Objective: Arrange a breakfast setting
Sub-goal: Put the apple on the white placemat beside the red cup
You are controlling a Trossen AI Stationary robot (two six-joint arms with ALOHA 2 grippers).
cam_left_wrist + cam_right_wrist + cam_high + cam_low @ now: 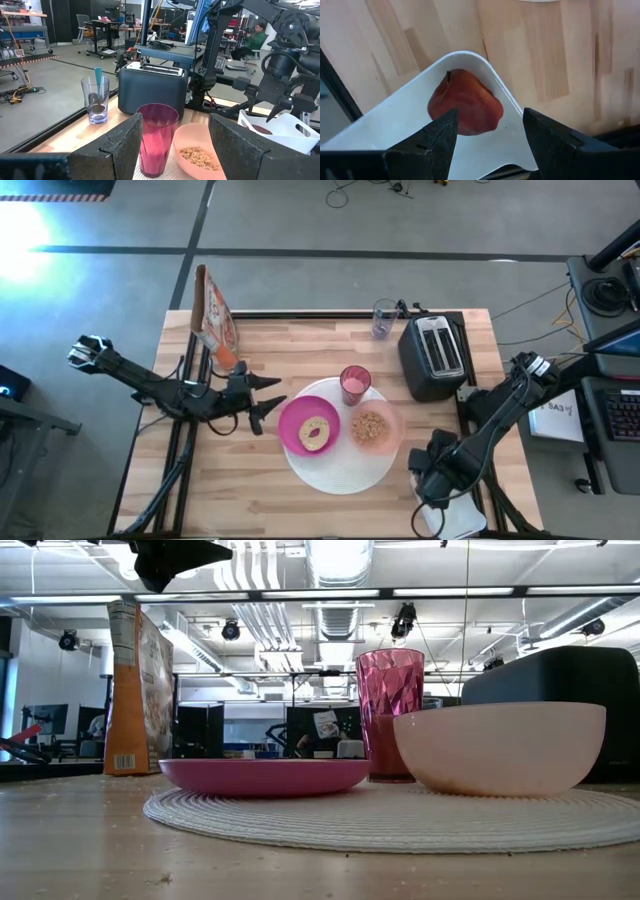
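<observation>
- The small red fruit (465, 102), rounded and slightly wrinkled, lies in a corner of the white rectangular plastic tray (395, 120) at the near right edge of the wooden table (240, 490); it is the one piece not yet in the setting.
- The right gripper (487, 132) hangs just above the fruit, fingers spread to either side and not touching it, so the step in hand looks like fetching the fruit.
- The next move calls for lowering squarely over the fruit and closing gently, keeping clear of the tray wall just beside it.
- The large white round woven disc (340, 470) lies at the table's middle and carries the small magenta plate (292, 432) with the bagel (317, 432), the translucent peach bowl (385, 430) of cereal (370, 426), and the pink faceted tumbler (355, 383).
- The left gripper (268, 400) waits spread high above the table, left of the plate, holding nothing.
</observation>
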